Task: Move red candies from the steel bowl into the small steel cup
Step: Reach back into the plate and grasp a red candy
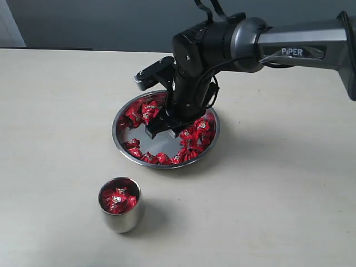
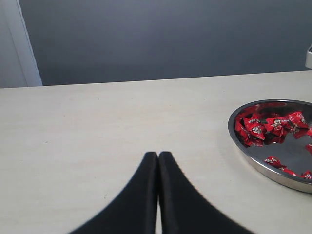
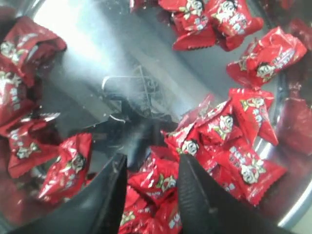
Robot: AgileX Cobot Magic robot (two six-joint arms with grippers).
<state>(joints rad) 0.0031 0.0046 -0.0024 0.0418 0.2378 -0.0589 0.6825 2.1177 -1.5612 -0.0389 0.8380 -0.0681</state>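
As right jaws hover above red candies (image 3: 157,179), parted, in steel bowl (image 3: 97,58), left jaws closed.

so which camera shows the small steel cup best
The exterior view: the small steel cup stands whole and upright, with red candies visible inside. Neither wrist view shows the cup at all.

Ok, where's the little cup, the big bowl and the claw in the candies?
small steel cup (image 1: 128,223): exterior view, its shiny outer wall.
steel bowl (image 1: 160,143): exterior view, bare floor.
right claw (image 3: 152,163): right wrist view, between its fingertips.
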